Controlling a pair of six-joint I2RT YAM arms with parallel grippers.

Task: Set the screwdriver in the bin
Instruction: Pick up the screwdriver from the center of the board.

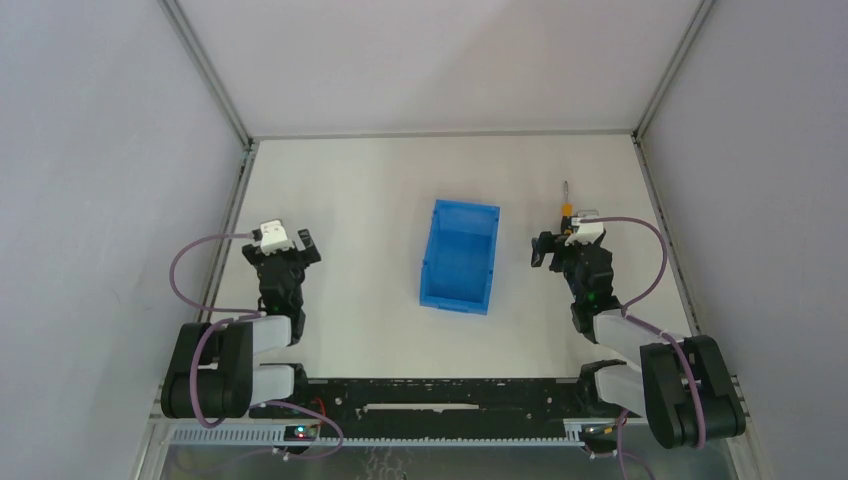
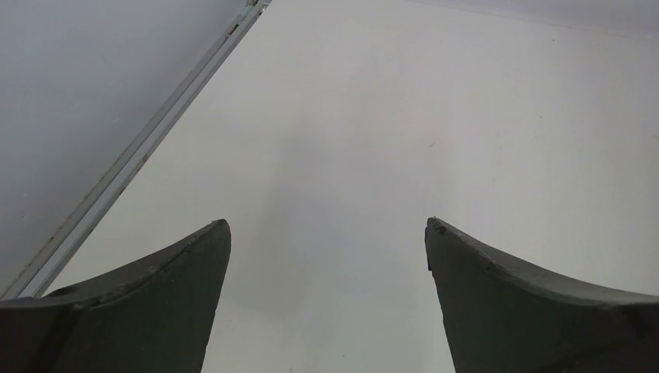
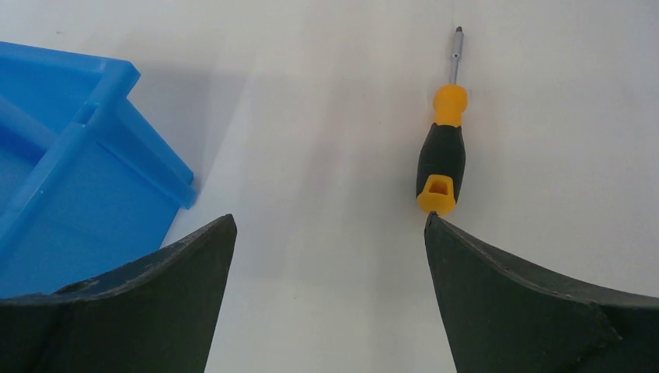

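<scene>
1. On the right side of the white table [image 1: 370, 200], a small screwdriver with an orange-yellow and black handle and a thin metal shaft [image 3: 441, 167] lies flat with its tip pointing away.
2. Just in front of it, the right gripper [image 3: 330, 221] gapes wide and holds nothing. The handle sits off-centre near its right finger, so I'd say it isn't lined up yet.
3. Mid-table, the blue rectangular plastic bin [image 1: 466, 206] waits open-topped within either arm's reach.
4. Over bare table, the left gripper [image 2: 328, 225] also hangs wide and empty, seemingly out of the way.
</scene>
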